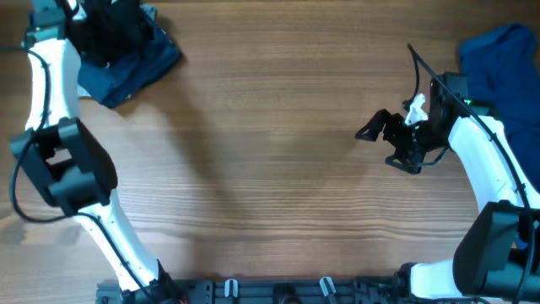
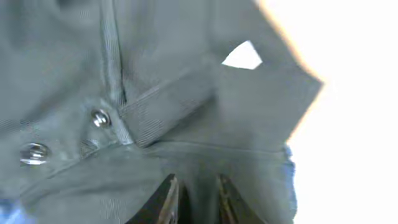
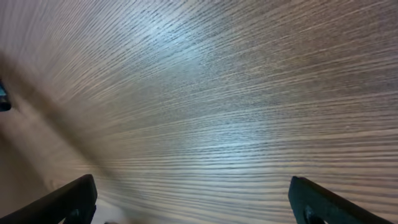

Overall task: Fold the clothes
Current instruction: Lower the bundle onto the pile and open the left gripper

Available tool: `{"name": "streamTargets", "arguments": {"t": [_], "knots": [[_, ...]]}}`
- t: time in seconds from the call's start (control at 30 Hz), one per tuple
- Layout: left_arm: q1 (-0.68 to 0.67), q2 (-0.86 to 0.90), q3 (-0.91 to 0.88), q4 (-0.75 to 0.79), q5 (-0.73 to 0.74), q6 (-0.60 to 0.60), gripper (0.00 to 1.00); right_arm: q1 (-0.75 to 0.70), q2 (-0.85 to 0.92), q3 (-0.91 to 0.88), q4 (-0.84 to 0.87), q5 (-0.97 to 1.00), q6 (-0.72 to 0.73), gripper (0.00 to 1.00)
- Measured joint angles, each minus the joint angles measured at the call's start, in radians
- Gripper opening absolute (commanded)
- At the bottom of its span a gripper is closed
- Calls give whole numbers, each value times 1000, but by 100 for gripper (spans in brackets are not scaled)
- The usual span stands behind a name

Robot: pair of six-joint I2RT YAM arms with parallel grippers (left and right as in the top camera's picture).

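At the table's far left corner lies a heap of clothes, with a dark navy garment [image 1: 114, 29] on top of a lighter blue one [image 1: 143, 63]. My left gripper [image 2: 196, 182] is above this heap. Its fingers stand close together, nearly shut, holding nothing. The left wrist view shows the navy garment's white label [image 2: 244, 56] and two metal snaps [image 2: 99, 118]. A royal blue garment [image 1: 498, 59] lies at the far right. My right gripper [image 1: 384, 145] hovers over bare wood left of it, open and holding nothing, with its fingers [image 3: 74, 199] far apart.
The wooden table [image 1: 270, 152] stretches between the two heaps. The left arm's white links [image 1: 51, 93] run along the left edge, and the right arm [image 1: 489, 169] comes in from the lower right. Black mounts [image 1: 278, 291] line the front edge.
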Motion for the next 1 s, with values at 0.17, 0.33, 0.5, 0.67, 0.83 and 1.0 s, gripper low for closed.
{"name": "streamTargets", "arguments": {"t": [0.17, 0.33, 0.5, 0.67, 0.83, 1.0], "knots": [[0, -47, 0, -88, -14, 0, 20, 0, 0, 0, 3, 0, 0, 99], [0, -35, -3, -154, -56, 0, 21, 0, 0, 0, 11, 0, -3, 99], [0, 40, -3, -195, -68, 0, 23, 0, 0, 0, 11, 0, -3, 99], [-1, 60, -1, -227, -95, 0, 18, 0, 0, 0, 11, 0, -3, 99], [-1, 52, -1, -231, -114, 0, 20, 0, 0, 0, 11, 0, -3, 100], [0, -23, -10, -145, -138, 0, 31, 0, 0, 0, 11, 0, -3, 100]]}}
